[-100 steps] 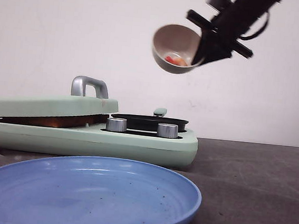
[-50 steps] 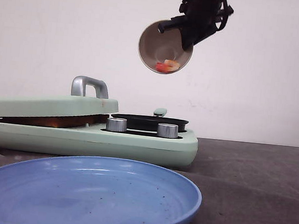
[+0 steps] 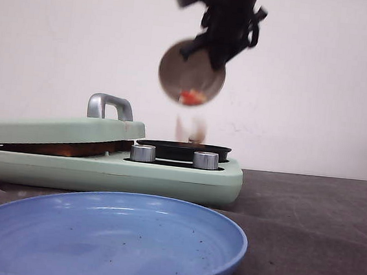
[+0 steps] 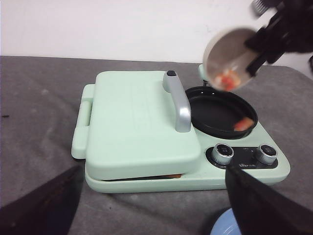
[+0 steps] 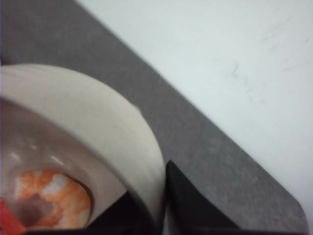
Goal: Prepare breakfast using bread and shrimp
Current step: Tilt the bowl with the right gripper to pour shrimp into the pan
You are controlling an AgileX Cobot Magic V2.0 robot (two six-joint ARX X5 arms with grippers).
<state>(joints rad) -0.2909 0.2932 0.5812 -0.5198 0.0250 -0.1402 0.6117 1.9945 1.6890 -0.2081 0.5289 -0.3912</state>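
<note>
My right gripper point(image 3: 216, 53) is shut on the rim of the beige bowl point(image 3: 191, 72), held tipped over above the black pan point(image 3: 183, 150) of the mint-green breakfast maker point(image 3: 113, 160). Orange-red shrimp point(image 3: 190, 97) lie at the bowl's lip; blurred pieces point(image 3: 191, 128) are falling toward the pan. In the left wrist view one shrimp point(image 4: 243, 124) lies in the pan point(image 4: 220, 111) under the bowl point(image 4: 229, 58). The right wrist view shows the bowl point(image 5: 93, 132) and shrimp point(image 5: 49, 196) between the fingers. The bread shows only as a brown edge point(image 3: 59, 147) under the shut lid point(image 4: 139, 122). My left gripper point(image 4: 151, 205) is open and empty.
A large blue plate point(image 3: 105, 240) lies in front of the breakfast maker. Two silver knobs point(image 3: 143, 153) sit on the maker's front, and a metal handle point(image 3: 110, 106) stands on the lid. A white wall backs the grey table point(image 3: 311, 234).
My right gripper has carried the bowl leftward and tipped it further over the pan. Shrimp are now spilling out of the bowl.
</note>
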